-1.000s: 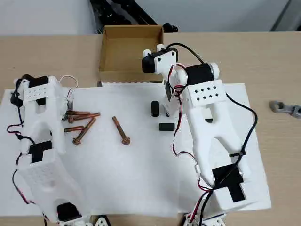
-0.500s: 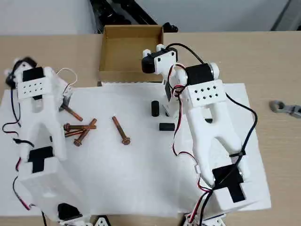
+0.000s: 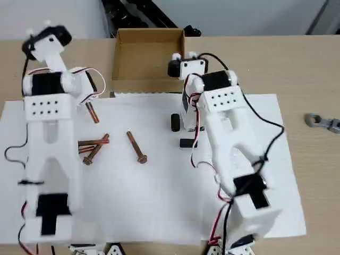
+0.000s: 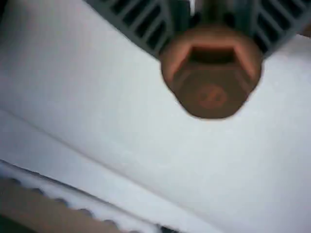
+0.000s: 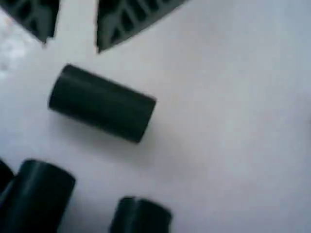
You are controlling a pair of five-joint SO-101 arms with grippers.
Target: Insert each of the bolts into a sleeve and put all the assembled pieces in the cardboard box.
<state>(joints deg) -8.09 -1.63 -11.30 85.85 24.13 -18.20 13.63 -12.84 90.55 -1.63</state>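
Note:
My left gripper (image 3: 88,104) is shut on a copper bolt (image 3: 93,114) and holds it above the white mat's far left part. The bolt's hex head (image 4: 210,81) sits just below the fingers in the left wrist view. Four more bolts lie on the mat: three together (image 3: 93,144) and one apart (image 3: 136,147). My right gripper (image 5: 73,24) is open over the black sleeves, with one lying sleeve (image 5: 102,103) just beyond its fingertips. Two sleeves (image 3: 175,122) (image 3: 187,143) show beside the right arm in the high view. The cardboard box (image 3: 120,58) stands behind the mat.
The white mat (image 3: 159,202) covers the table between both arms. A metal wrench (image 3: 321,122) lies on the bare wood at the far right. Two further sleeves (image 5: 36,201) (image 5: 141,216) lie close to the right gripper.
The left arm closed on one bolt from the pile, lifted it and swung toward the back of the mat. The right arm shifted slightly over the sleeves.

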